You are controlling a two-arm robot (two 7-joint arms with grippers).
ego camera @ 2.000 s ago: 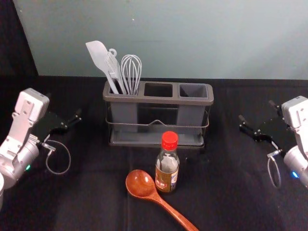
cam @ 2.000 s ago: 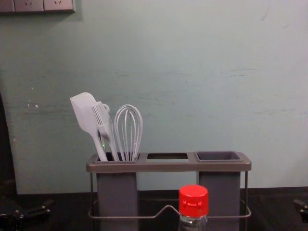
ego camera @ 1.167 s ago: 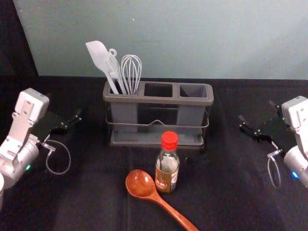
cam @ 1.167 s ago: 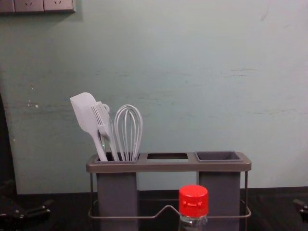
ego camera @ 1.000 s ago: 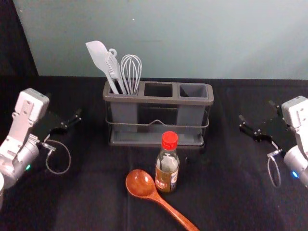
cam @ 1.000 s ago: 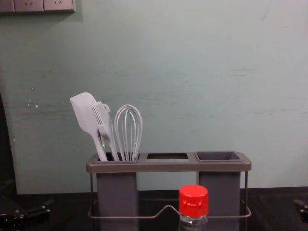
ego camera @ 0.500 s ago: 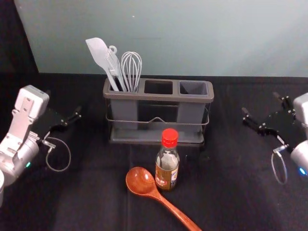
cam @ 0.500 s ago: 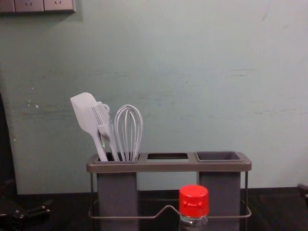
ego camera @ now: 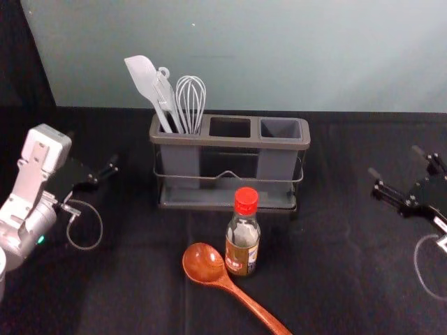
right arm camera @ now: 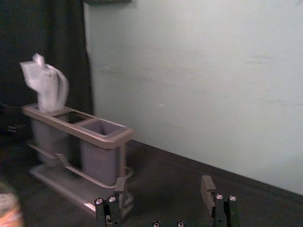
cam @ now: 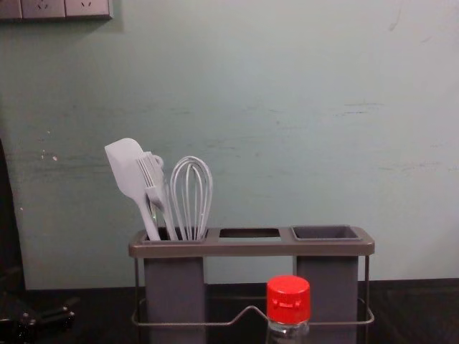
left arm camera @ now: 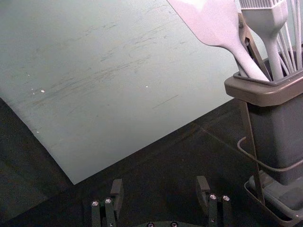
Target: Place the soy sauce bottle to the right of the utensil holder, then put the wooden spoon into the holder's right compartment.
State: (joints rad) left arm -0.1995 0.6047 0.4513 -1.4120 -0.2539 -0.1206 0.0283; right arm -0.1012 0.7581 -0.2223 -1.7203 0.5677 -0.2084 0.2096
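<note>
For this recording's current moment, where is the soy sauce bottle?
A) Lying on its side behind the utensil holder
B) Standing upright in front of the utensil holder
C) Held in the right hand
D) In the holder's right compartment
B: the soy sauce bottle stands upright on the dark cloth, in front of the utensil holder.

Counter (ego camera: pixel 335 209), right: broad open lane lies between utensil holder (ego camera: pixel 237 143) and right claw (ego camera: pixel 396 162). Counter, left: narrower lane separates holder from left claw (ego camera: pixel 92 150). Front: soy sauce bottle (ego camera: pixel 242 255) stands upright, blocking the straight approach to the holder's right half. Wooden spoon (ego camera: pixel 204 264) lies close beside it, handle slanting forward and right. Left compartment: spatula (ego camera: pixel 141 74), brush (ego camera: pixel 165 94) and whisk (ego camera: pixel 190 101) rise above the rim. Middle and right openings: accessible from above. Rear: wall (ego camera: pixel 335 56) limits passage.
</note>
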